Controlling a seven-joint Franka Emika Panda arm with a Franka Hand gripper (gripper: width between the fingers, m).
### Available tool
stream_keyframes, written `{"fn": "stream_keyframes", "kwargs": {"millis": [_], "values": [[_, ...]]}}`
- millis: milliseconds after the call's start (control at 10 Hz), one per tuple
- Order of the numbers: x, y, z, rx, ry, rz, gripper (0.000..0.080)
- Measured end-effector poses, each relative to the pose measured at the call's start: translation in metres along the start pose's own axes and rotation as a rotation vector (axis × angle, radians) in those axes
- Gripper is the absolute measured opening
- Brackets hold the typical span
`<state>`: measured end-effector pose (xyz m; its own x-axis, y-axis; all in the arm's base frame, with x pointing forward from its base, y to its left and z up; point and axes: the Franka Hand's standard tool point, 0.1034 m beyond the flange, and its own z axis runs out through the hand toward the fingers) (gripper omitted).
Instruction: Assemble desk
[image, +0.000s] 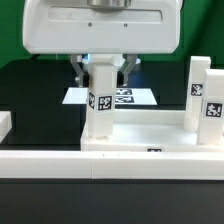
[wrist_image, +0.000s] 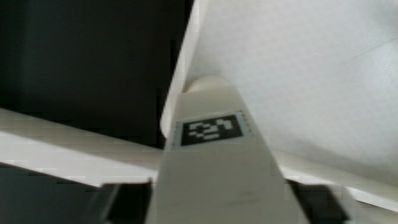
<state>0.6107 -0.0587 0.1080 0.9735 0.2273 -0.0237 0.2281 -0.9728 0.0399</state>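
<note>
A white square-section desk leg (image: 101, 100) stands upright at the left end of the white desk slab (image: 145, 135), a square tag on its face. My gripper (image: 103, 68) comes down from above, a finger on each side of the leg's upper part, with a small gap showing. In the wrist view the same leg (wrist_image: 214, 160) runs out between the dark fingers (wrist_image: 125, 205) of my gripper (wrist_image: 217, 205), and both fingers are just clear of its sides. Another tagged leg (image: 200, 85) stands upright at the slab's right end.
The marker board (image: 75, 96) lies flat on the dark table behind the left leg. A long low white rail (image: 60, 162) runs across the front of the slab. A small white piece (image: 4, 122) shows at the exterior view's left edge.
</note>
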Motion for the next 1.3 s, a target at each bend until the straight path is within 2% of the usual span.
{"fn": "stream_keyframes", "kwargs": {"millis": [100, 500, 600, 900, 1100, 1200, 1300], "values": [[0.000, 0.000, 0.000, 0.000, 0.000, 0.000, 0.0288], [0.000, 0.000, 0.000, 0.000, 0.000, 0.063, 0.0288], [0.000, 0.001, 0.000, 0.007, 0.001, 0.155, 0.0288], [-0.003, 0.009, 0.001, 0.058, 0.012, 0.392, 0.0289], [-0.003, 0.011, 0.002, 0.070, 0.020, 0.536, 0.0289], [-0.002, 0.013, 0.002, 0.091, 0.029, 0.669, 0.0290], [-0.002, 0.013, 0.002, 0.095, 0.027, 0.765, 0.0290]]}}
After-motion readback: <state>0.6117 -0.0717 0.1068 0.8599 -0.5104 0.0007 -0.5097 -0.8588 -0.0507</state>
